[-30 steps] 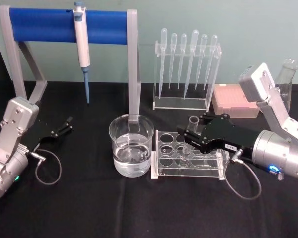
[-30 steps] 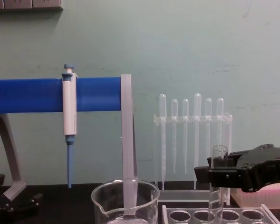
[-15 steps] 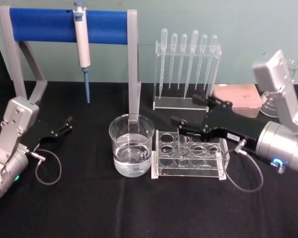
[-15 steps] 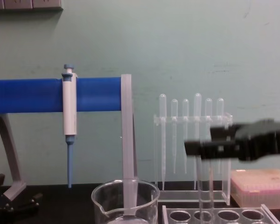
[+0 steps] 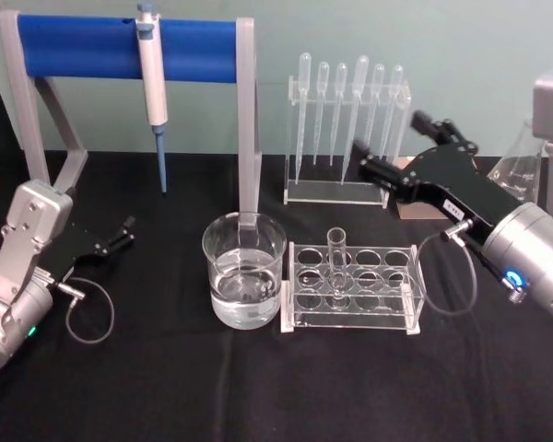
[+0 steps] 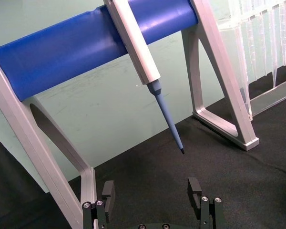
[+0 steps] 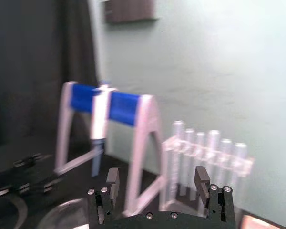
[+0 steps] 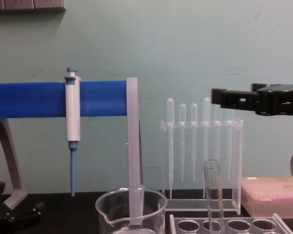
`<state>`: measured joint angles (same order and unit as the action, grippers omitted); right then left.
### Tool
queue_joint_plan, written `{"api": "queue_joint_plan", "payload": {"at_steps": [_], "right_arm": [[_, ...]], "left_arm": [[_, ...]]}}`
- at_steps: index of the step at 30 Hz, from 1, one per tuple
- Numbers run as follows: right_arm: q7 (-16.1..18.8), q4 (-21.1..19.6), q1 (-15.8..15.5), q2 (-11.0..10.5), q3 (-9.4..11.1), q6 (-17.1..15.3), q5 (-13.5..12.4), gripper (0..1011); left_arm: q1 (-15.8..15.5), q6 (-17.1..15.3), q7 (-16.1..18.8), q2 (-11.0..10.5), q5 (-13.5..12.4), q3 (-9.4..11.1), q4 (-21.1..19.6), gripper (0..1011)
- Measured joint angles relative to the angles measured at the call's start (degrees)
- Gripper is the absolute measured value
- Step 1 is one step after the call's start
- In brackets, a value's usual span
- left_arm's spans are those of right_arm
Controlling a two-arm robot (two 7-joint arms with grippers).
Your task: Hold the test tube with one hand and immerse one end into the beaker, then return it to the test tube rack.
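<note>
Test tube [image 5: 335, 264]: upright in clear rack [image 5: 352, 293], frame centre.
Beaker [image 5: 244, 269]: just left of rack.
Right pincer [image 5: 388, 150]: released, empty, upper right.
Left pincer [image 5: 122, 232]: released, left edge, above desk [image 5: 212, 387].

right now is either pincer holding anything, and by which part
Nothing is held. The right pincer is open, above and clear of the test tube standing in its rack. The left pincer is open too.

- Clear, glossy glass: test tube [image 5: 335, 262], beaker [image 5: 243, 281].
- Transparent, shiny acrylic-looking plastic: tube rack [image 5: 350, 296], pipette stand [image 5: 343, 138].
- Frosted, translucent plastic: pipettes [image 5: 341, 106].
- Matt black cloth: tabletop [image 5: 258, 387].
- Matt black plastic fingers [image 7: 112, 179], brushed silver metal wrist: right gripper [image 5: 387, 157].
- Smooth blue bar, dull grey frame: pipettor stand [image 5: 92, 48].
</note>
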<state>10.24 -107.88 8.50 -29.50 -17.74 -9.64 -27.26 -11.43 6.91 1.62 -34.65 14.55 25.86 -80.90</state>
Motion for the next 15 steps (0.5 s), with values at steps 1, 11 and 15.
{"api": "queue_joint_plan", "payload": {"at_steps": [1, 11, 15], "right_arm": [[-2.1, 0.4, -0.7, 1.1, 0.3, 1.1, 1.3, 1002], [-11.3, 5.9, -2.7, 6.9, 0.8, 7.8, 10.0, 1002], [-12.4, 8.3, -2.6, 8.0, 0.7, 8.1, 11.7, 1000]], "left_arm": [[0.0, 0.0, 0.0, 0.0, 0.0, 0.0, 0.0, 1000], [0.0, 0.0, 0.0, 0.0, 0.0, 0.0, 0.0, 1000], [0.0, 0.0, 0.0, 0.0, 0.0, 0.0, 0.0, 1000]]}}
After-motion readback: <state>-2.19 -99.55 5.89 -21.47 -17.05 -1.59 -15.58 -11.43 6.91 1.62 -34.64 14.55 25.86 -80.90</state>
